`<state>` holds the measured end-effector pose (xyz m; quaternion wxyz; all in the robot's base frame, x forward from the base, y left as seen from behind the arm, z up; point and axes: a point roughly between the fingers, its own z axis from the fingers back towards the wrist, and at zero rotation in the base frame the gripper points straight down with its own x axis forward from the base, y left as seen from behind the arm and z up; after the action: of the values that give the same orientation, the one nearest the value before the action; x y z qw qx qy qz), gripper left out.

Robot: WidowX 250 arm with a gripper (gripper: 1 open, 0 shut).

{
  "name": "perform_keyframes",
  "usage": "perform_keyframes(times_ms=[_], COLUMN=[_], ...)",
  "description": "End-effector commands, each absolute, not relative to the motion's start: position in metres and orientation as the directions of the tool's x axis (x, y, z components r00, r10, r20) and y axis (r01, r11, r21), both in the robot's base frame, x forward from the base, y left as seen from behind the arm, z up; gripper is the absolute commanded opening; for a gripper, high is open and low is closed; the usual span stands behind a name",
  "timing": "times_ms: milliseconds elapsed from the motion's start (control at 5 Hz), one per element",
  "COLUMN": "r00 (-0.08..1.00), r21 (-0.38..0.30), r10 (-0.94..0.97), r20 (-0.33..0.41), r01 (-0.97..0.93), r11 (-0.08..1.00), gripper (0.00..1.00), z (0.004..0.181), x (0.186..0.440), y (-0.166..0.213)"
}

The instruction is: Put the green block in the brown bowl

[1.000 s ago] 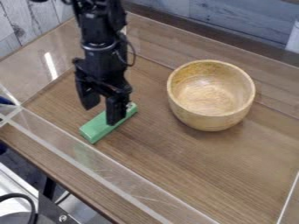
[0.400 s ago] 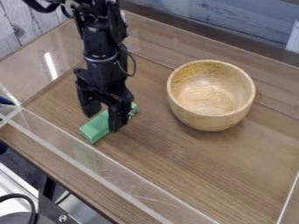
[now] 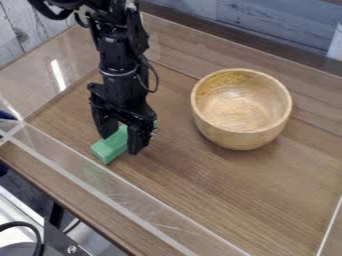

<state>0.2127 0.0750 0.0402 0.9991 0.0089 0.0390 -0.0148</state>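
The green block lies flat on the wooden table, left of centre. My gripper points straight down over it, open, with one black finger on each side of the block's far half. The fingertips reach down close to the table. Only the near end of the block shows in front of the fingers. The brown bowl stands upright to the right, well apart from the gripper, and it is empty.
A clear acrylic wall runs along the table's near-left edge. Bare wood stretches between the block and the bowl. A grey-white plank wall is at the back left.
The gripper has sunk toward the table and now straddles the block more deeply, hiding its far end. The block and bowl have not moved.
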Motion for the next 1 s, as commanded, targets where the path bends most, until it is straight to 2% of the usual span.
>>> perform_keyframes(times_ms=[0,600,800], r00=[0.999,1.000,1.000], r21=[0.021,0.000,-0.002], r10=[-0.032,-0.020,-0.017], r20=[-0.043,-0.016,-0.016], r01=[0.033,0.020,0.017], r11=[0.999,1.000,1.000], gripper=[1.00,1.00,1.00], z=[0.0467,0.0566,0.0547], x=[0.2193,0.2188,0.2190], y=[0.0732,0.0675,0.0674])
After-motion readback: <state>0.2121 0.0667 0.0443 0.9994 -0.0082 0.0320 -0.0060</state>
